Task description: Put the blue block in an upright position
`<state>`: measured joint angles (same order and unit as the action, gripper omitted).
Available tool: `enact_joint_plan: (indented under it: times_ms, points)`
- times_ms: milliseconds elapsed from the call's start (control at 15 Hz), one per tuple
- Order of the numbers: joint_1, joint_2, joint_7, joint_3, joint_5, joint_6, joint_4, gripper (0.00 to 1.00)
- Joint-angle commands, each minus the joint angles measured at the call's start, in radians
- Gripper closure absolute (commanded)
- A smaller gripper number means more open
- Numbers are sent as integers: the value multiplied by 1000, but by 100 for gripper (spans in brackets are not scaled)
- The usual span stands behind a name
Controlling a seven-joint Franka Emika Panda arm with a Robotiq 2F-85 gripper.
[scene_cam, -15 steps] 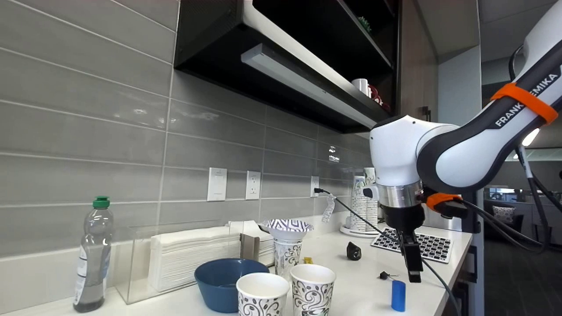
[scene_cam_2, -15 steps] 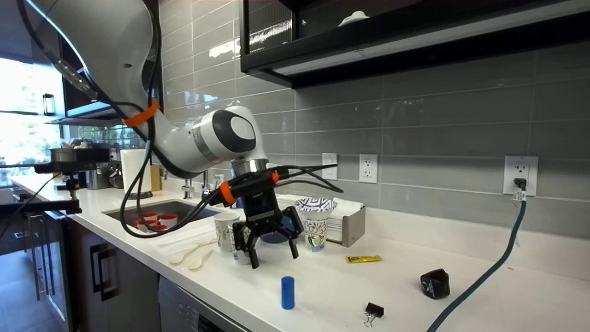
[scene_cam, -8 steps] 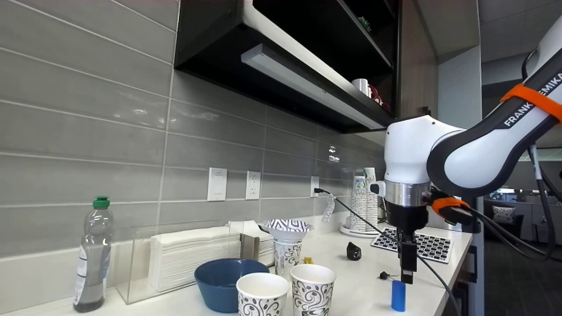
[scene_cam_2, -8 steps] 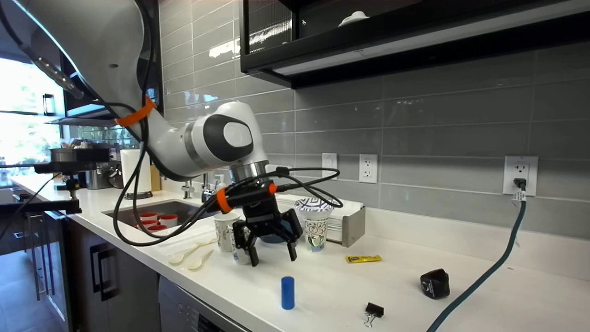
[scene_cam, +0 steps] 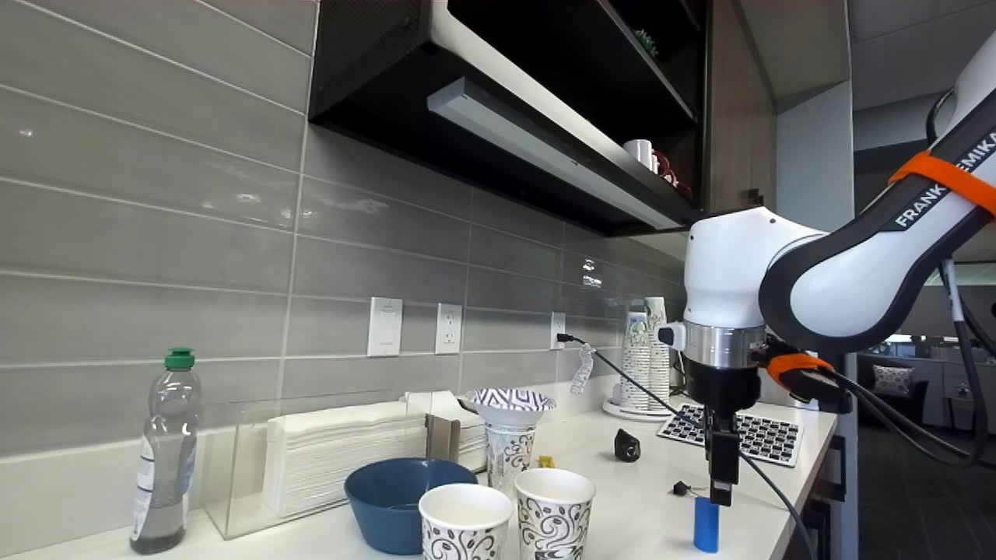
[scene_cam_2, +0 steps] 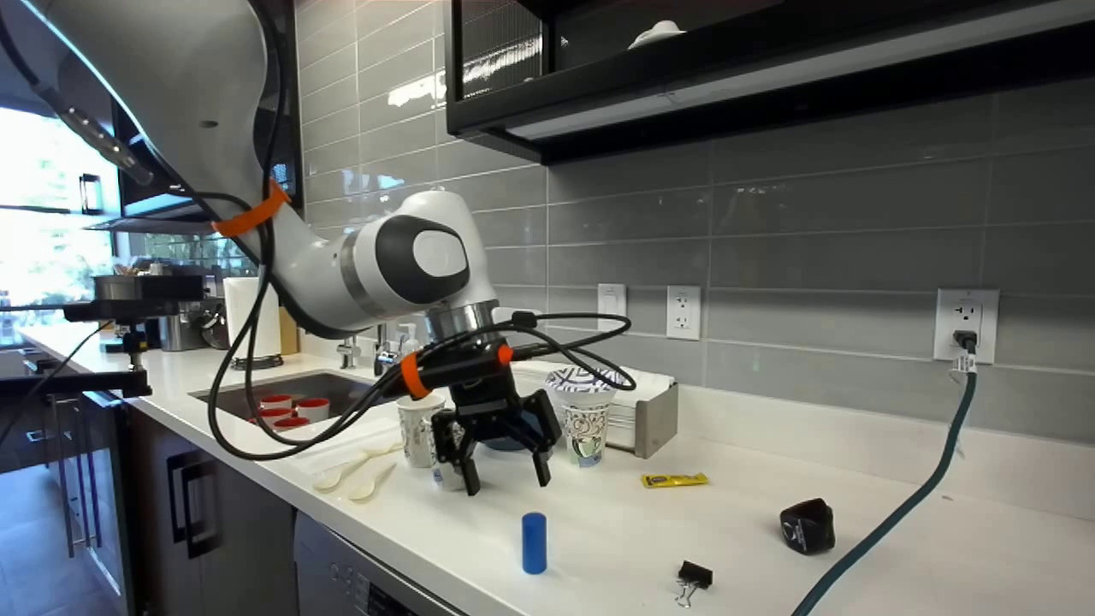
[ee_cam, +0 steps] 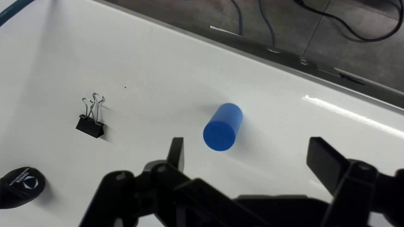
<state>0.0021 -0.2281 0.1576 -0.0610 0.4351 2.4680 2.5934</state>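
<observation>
My empty claw (scene_cam_2: 507, 487) hangs spread wide, apart from the blue block (scene_cam_2: 534, 544) standing near the bench's (scene_cam_2: 616, 539) edge, partly hiding a cup (scene_cam_2: 448, 479) in an exterior view.

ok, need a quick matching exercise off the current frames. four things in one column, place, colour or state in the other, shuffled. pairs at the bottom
Things
1) blue block
2) gripper
3) binder clip
4) red-and-white mugs

Place, colour or state
A) in the sink
B) black, with wire handles
C) standing on one end
D) open, gripping nothing

Pairs: 1-C, 2-D, 3-B, 4-A
</observation>
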Motion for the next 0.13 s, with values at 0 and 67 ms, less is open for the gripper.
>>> enact_joint_plan:
  times_ms: [0, 67]
  points:
    - [-18, 0, 6, 19, -8, 0, 0, 0]
    - [-18, 0, 6, 19, -8, 0, 0, 0]
